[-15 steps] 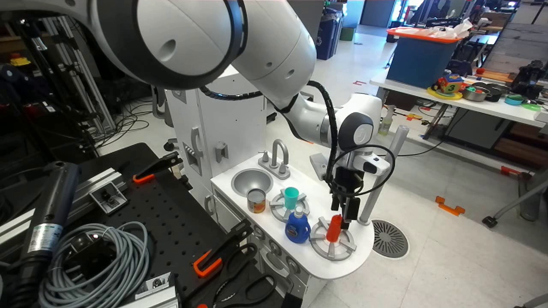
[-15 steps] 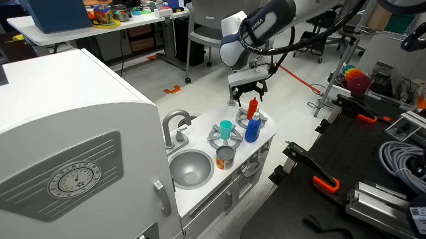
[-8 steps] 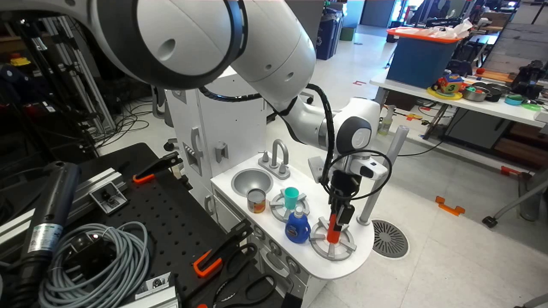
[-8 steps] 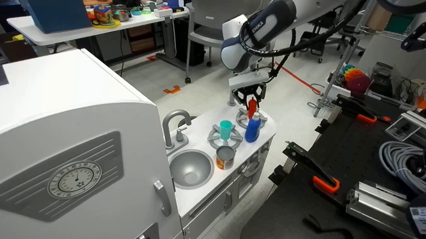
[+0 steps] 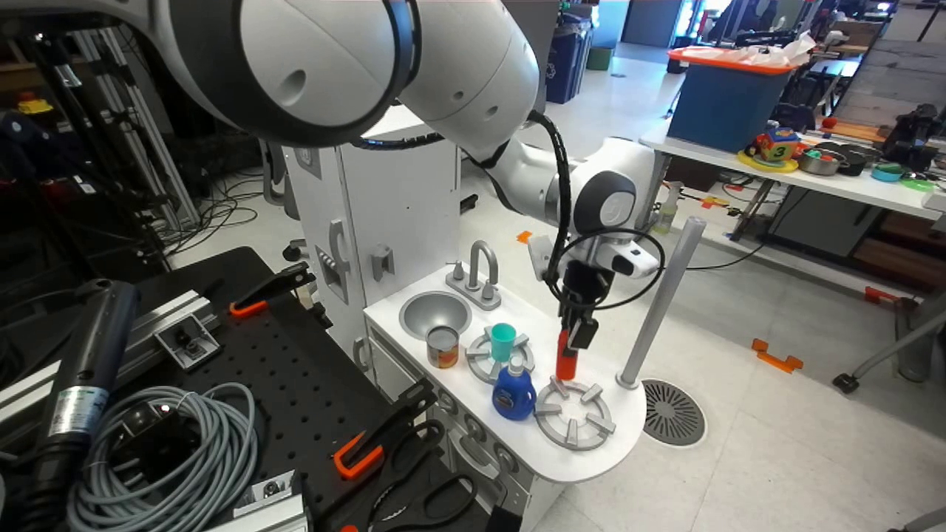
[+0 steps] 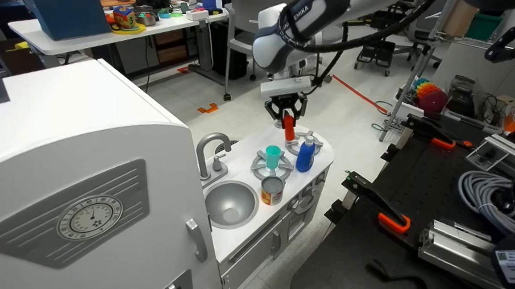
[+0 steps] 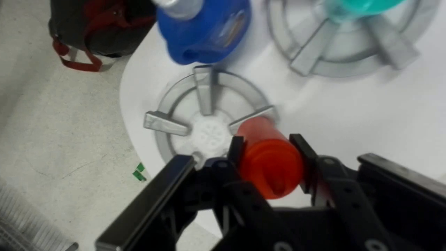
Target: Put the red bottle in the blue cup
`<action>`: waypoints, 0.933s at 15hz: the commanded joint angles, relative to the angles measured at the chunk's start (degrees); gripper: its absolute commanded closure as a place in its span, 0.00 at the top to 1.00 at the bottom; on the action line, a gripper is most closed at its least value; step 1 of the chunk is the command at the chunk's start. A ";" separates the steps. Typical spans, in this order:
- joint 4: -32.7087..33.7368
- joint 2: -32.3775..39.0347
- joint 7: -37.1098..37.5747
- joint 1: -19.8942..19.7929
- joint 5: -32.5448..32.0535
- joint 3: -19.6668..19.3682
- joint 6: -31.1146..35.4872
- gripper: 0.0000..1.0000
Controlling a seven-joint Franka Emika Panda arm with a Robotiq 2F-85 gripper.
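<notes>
Now off its burner (image 7: 209,131), the red bottle (image 5: 566,365) hangs clamped in the gripper (image 7: 269,153) near the counter's rounded end (image 5: 628,419); blue jug (image 5: 513,395) stands by the front edge (image 6: 253,231), teal cup (image 5: 502,343) nearby.

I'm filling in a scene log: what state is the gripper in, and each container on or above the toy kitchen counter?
Blue-green plastic cup: upright, open-topped, on a grey burner
Slim red plastic bottle: gripped, seemingly aloft, outside the cup
Black two-finger gripper: closed, pinching the bottle
Rounded blue plastic jug: upright, capped
Orange-labelled metal can: upright, lidless
</notes>
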 commanded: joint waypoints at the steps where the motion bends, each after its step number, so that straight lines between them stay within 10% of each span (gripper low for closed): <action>1: -2.68 -4.72 -1.95 2.39 1.72 4.18 1.24 0.12; 14: -25.35 -17.68 -6.94 4.05 1.91 9.00 11.13 0.12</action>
